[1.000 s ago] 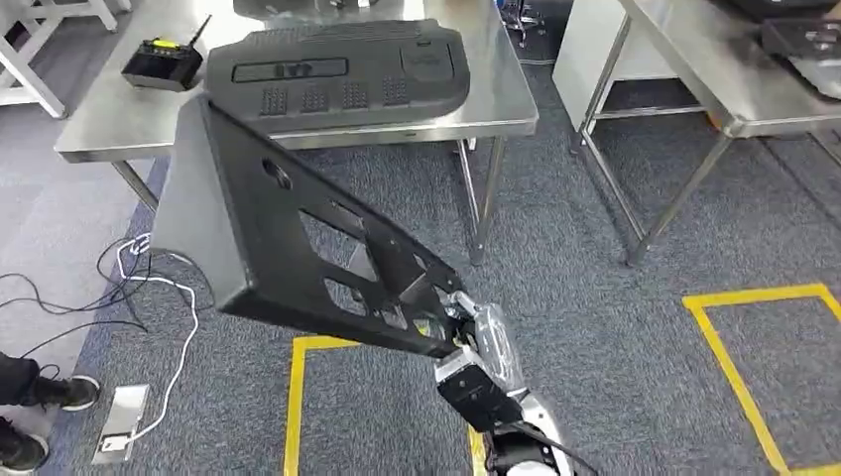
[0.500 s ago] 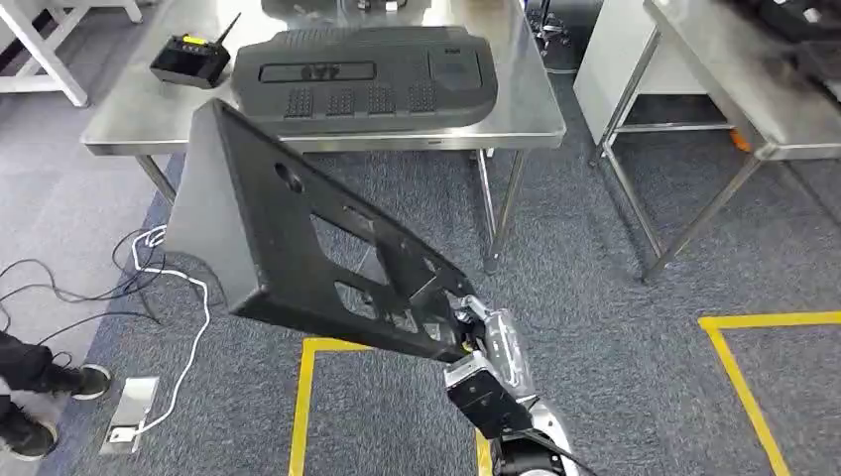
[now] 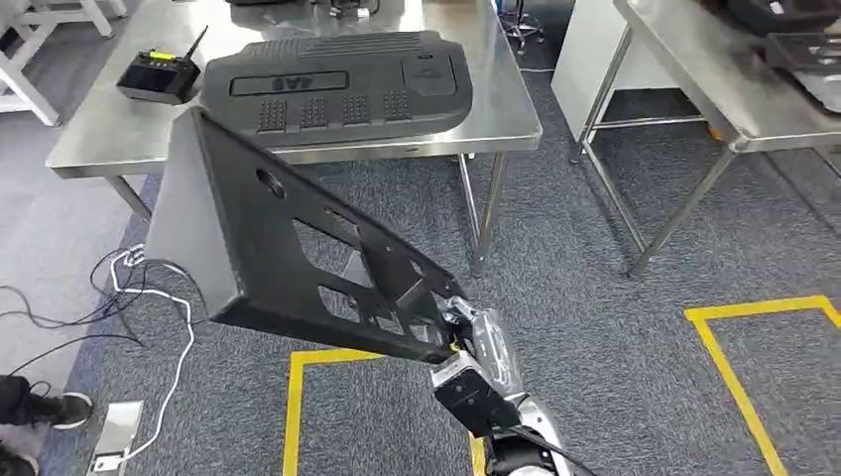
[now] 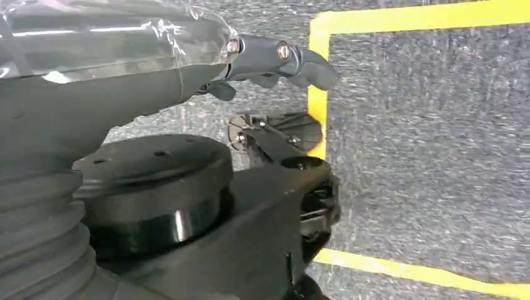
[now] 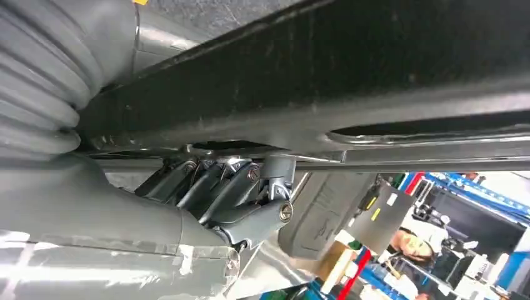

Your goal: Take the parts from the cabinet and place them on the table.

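Note:
My right hand (image 3: pixel 464 330) grips the lower corner of a large black triangular panel (image 3: pixel 268 238) with several cut-outs. The panel is lifted over the carpet and slants up to the left, toward the steel table (image 3: pixel 119 124). In the right wrist view the dark fingers (image 5: pixel 228 181) curl under the panel's edge (image 5: pixel 350 94). Another black moulded part (image 3: pixel 337 79) lies flat on that table. My left hand (image 4: pixel 275 59) hangs over the carpet with nothing in it, its thumb stretched out.
A black handset with an antenna (image 3: pixel 159 74) sits on the table's left end. A second steel table (image 3: pixel 714 89) with dark parts stands at the right. Cables (image 3: pixel 129 288) and a person's shoe (image 3: pixel 50 407) lie at the left. Yellow tape (image 3: pixel 754 317) marks the floor.
The whole picture sways right, then back left, as the camera moves. The panel stays in my right hand's grip at the same tilt.

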